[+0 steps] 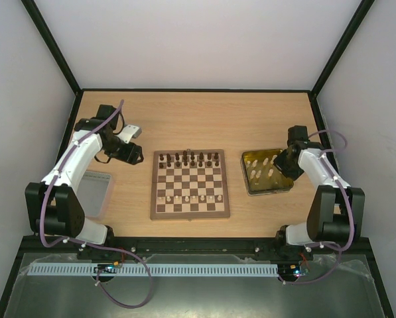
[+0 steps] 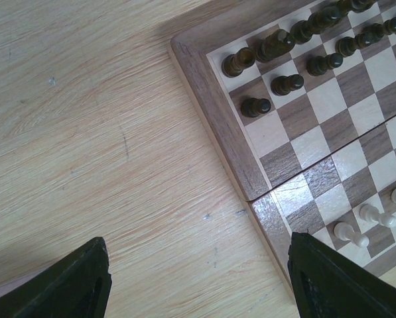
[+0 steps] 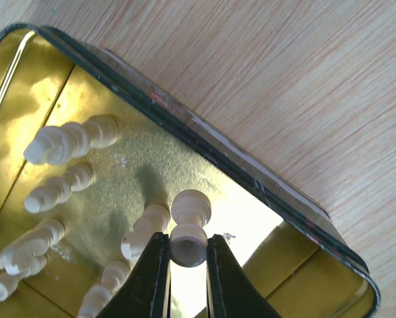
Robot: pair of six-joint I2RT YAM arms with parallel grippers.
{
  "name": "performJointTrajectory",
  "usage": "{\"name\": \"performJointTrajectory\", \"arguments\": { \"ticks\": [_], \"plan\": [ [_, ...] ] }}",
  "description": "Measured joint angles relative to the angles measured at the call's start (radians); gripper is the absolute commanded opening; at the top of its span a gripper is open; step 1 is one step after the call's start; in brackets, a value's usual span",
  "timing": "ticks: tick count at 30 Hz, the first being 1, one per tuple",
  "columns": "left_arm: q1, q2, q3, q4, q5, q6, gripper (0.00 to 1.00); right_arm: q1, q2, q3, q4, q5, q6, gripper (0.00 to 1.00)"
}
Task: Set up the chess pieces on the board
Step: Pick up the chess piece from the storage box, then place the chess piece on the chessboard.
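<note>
Wooden desk [image 1: 184, 119], tray [image 3: 111, 192] at 3 o'clock: right tool [image 3: 188, 248] clamped on cream rook [image 3: 190, 215], likely light, slick, best pinched mid-stem; left tool [image 2: 198, 265] apart, empty.

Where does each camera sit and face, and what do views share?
Top external: above, behind the bases, looking down at the table; left arm, right arm show.
Left wrist: looks down at the board corner; open left gripper shows.
Right wrist: looks into the tray; right gripper shut on a cream piece.
Shared: board, top and left wrist.
</note>
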Motion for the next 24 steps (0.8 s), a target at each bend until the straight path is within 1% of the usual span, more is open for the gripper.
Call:
{"name": "performJointTrajectory", "arguments": {
  "ticks": [12, 18, 24],
  "plan": [
    [-0.034, -0.002, -0.001, 0.001, 0.011, 0.0, 0.74, 0.067, -0.161, -0.054, -0.043, -0.02, 0.027, 0.08],
    [-0.068, 0.006, -0.005, 0.009, 0.014, -0.004, 0.74, 0.17, -0.266, -0.063, -0.08, -0.017, 0.064, 0.08],
    [-0.095, 0.011, -0.021, 0.019, 0.016, -0.005, 0.74, 0.261, -0.295, -0.021, -0.162, -0.014, 0.076, 0.08]
  ]
}}
